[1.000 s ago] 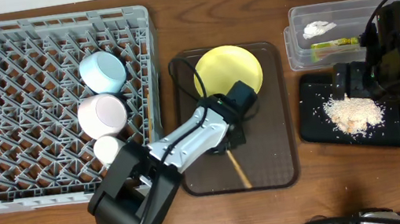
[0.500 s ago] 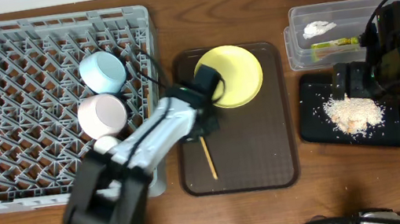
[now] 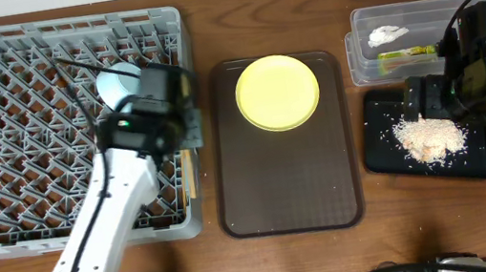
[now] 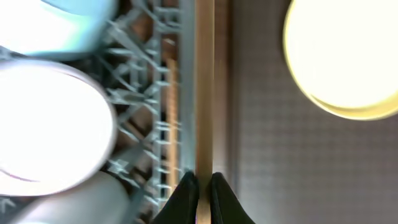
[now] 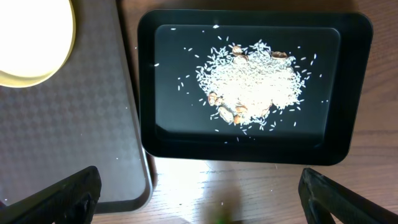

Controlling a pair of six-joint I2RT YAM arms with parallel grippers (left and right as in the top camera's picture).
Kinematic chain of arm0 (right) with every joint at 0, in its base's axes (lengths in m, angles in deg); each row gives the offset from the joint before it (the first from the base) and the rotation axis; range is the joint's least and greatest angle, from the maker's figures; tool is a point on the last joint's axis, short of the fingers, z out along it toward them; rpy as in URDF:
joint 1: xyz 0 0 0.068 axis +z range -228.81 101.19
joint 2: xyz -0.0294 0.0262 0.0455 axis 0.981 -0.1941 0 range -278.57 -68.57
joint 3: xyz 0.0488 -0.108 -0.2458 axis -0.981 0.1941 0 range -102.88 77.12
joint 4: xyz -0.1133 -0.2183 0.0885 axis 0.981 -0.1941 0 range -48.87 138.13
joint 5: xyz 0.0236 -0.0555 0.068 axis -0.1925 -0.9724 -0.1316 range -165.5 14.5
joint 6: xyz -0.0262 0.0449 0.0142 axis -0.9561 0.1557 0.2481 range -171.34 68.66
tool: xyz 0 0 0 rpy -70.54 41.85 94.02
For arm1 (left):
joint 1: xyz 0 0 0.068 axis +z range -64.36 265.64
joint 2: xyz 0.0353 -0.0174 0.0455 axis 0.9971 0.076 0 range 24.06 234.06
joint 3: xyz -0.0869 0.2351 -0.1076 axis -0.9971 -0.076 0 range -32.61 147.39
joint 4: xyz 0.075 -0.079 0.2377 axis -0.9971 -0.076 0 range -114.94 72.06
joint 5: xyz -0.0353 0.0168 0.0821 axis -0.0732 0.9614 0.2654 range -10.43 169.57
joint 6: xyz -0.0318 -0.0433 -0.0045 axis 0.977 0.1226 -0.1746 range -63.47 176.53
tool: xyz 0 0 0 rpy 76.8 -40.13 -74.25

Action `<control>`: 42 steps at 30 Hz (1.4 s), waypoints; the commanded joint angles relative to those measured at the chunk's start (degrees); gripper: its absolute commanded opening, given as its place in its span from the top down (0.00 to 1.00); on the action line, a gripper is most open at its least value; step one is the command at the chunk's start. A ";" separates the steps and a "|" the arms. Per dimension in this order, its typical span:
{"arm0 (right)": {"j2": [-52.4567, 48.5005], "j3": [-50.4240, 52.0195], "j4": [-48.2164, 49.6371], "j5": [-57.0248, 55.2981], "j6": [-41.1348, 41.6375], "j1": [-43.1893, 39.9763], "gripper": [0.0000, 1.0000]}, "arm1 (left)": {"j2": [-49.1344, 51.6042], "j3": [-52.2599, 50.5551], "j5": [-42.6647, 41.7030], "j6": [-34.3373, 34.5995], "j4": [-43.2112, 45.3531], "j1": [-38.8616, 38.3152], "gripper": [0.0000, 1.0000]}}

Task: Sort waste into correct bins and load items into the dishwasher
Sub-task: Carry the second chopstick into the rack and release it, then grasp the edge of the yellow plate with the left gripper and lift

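Note:
My left gripper point(image 4: 202, 193) is shut on a thin wooden chopstick point(image 4: 204, 93) over the right edge of the grey dish rack point(image 3: 22, 140). The chopstick's end shows below the gripper in the overhead view point(image 3: 186, 175). The light-blue bowl point(image 4: 62, 25), white bowl point(image 4: 43, 118) and small cup point(image 4: 81, 199) sit in the rack. The yellow plate point(image 3: 277, 92) lies on the brown tray point(image 3: 291, 196). My right gripper point(image 5: 199, 199) is open and empty above the black tray point(image 3: 477, 154), which holds the rice crumbs point(image 3: 428, 135). The clear tub point(image 3: 356, 22) holds the tissue point(image 3: 387, 35) and wrapper point(image 3: 405, 54).
The brown tray sits between the rack and the black tray. My left arm crosses the rack's front right corner and hides the white bowl in the overhead view. Bare wooden table lies in front of the trays.
My left arm has swung left from the brown tray to the rack's right edge, carrying the chopstick. The right arm has not moved.

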 commanded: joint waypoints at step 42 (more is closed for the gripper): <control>0.07 -0.74 -0.76 -0.15 0.39 -0.02 0.01 | 9.94 20.39 -9.86 -7.65 9.35 -12.28 0.37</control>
